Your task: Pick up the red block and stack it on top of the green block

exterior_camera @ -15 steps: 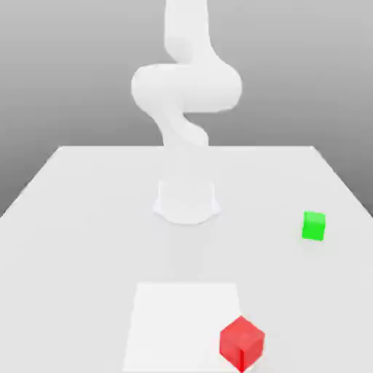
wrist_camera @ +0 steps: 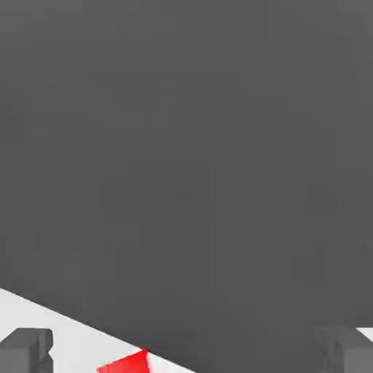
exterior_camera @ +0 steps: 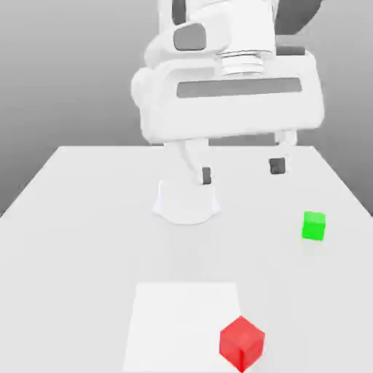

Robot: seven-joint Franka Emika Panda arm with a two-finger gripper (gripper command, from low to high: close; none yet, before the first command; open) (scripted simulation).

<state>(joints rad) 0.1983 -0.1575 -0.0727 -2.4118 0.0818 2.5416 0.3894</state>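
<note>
The jaws stand wide apart — empty, presumably to straddle a cube — on the white two-finger gripper (exterior_camera: 242, 173), raised above the white tabletop (exterior_camera: 87, 255), which bears the small bright red cube (exterior_camera: 242, 342) and small bright green cube (exterior_camera: 314, 226).

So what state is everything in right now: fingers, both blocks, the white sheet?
Fingers: wide open, nothing between them, raised above the table.
Red block: ungrasped, at the white sheet's corner on the exterior view's right, turned edge toward that camera.
Green block: ungrasped, resting on the table, nothing stacked on it.
White sheet: lying flat on the table.
</note>
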